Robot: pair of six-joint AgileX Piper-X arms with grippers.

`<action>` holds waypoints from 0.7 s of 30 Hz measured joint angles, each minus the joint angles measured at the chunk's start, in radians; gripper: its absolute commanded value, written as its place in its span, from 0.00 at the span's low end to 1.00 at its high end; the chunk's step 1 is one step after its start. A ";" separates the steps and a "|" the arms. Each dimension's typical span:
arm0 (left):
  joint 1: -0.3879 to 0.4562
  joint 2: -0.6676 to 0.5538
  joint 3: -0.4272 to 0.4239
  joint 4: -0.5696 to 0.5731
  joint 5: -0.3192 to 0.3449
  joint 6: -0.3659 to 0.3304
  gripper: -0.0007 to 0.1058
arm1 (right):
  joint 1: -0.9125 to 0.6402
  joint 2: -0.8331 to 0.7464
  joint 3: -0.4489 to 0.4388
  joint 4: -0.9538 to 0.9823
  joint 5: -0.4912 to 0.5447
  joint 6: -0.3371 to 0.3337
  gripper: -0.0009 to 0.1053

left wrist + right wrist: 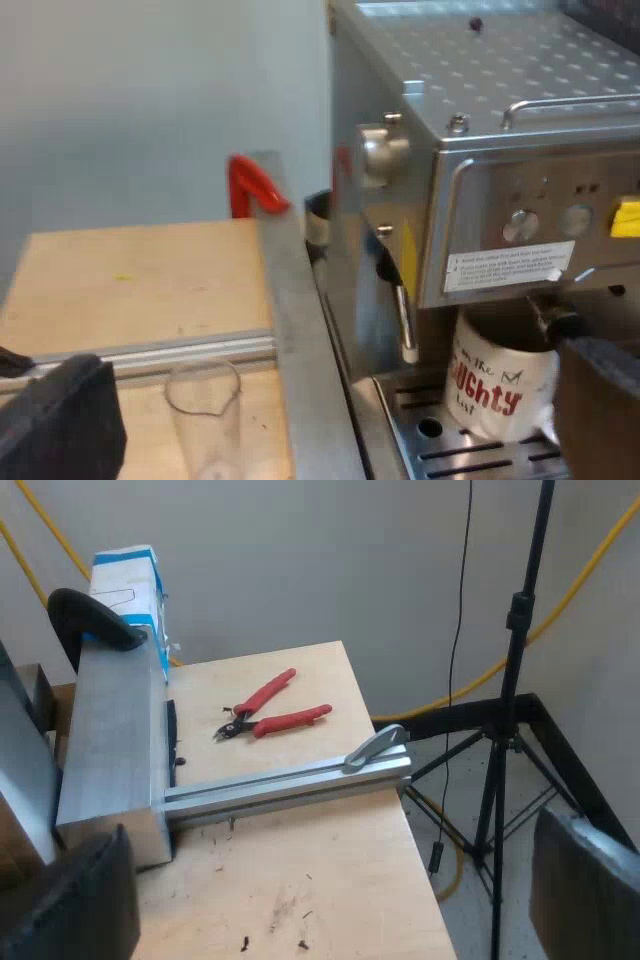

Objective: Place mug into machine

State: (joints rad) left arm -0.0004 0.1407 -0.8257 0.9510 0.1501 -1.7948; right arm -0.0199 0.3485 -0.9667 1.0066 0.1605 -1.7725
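Espresso machine [480,150] stands next to the worktop [140,280], with an aluminium rail [300,330] between them. Mug [495,385], white with red lettering, sits upright on the drip tray [450,452] under the brew head, so placement looks done. Left gripper [330,410]: jaws released, spread wide, empty. One finger [600,400] is just beside the mug; cannot tell whether it touches. Step in hand, as I judge it: get the arm clear of the machine. To do it well, hold the jaws wide and back straight off from the machine's front, so the near finger does not drag the mug across the tray. Mind the steam wand [402,315], and the measuring glass [205,410] standing on the worktop close by the rail. Right gripper [330,900]: jaws released, empty, over bare worktop. Views compared: the left wrist view gives machine, mug and glass. The right wrist view gives instead a tripod stand [505,760] off the worktop's edge, a blue-and-white box [125,580], and red-handled pliers [265,715] lying flat toward the worktop's corner.
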 measured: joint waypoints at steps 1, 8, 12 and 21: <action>0.000 -0.017 0.000 0.005 -0.006 0.000 0.84 | 0.000 -0.014 0.000 0.010 0.000 0.000 0.77; 0.000 -0.158 -0.007 0.119 -0.055 0.001 0.84 | 0.000 -0.226 0.000 0.093 0.000 0.000 0.77; 0.000 -0.155 -0.015 0.228 -0.055 0.018 0.84 | 0.000 -0.332 0.000 0.151 -0.040 0.000 0.77; 0.000 -0.155 -0.023 0.296 -0.110 0.026 0.84 | 0.002 -0.366 0.028 0.204 -0.097 -0.009 0.77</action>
State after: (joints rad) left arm 0.0000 -0.0144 -0.8488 1.2472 0.0399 -1.7689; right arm -0.0180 -0.0172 -0.9385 1.2101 0.0637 -1.7812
